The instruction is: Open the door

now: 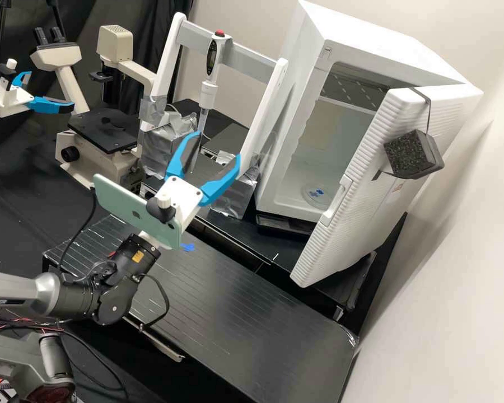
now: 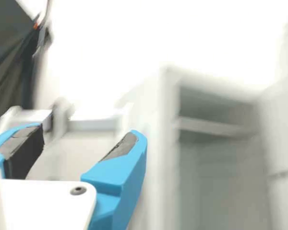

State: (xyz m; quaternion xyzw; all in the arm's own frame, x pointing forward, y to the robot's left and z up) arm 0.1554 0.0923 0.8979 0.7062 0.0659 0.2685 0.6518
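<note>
In the high view my gripper (image 1: 218,146) is open, its blue fingers wide apart with nothing gripped. It is left of the white cabinet (image 1: 288,140), in front of the white frame, and apart from the door. The cabinet's ribbed white door (image 1: 369,162) stands swung out wide on the right, showing the interior and a round dish (image 1: 317,193) on its floor. In the wrist view the gripper (image 2: 84,135) has its two fingers spread; beyond them are the blurred cabinet (image 2: 158,143) and its door (image 2: 285,115).
A white frame (image 1: 266,112) holding a pipette (image 1: 208,92) rises just behind my fingers. Foil-wrapped blocks (image 1: 168,143) stand at its base, a microscope (image 1: 103,131) farther left. A black foam block (image 1: 410,155) is strapped to the door. The second arm's gripper (image 1: 45,103) is at far left.
</note>
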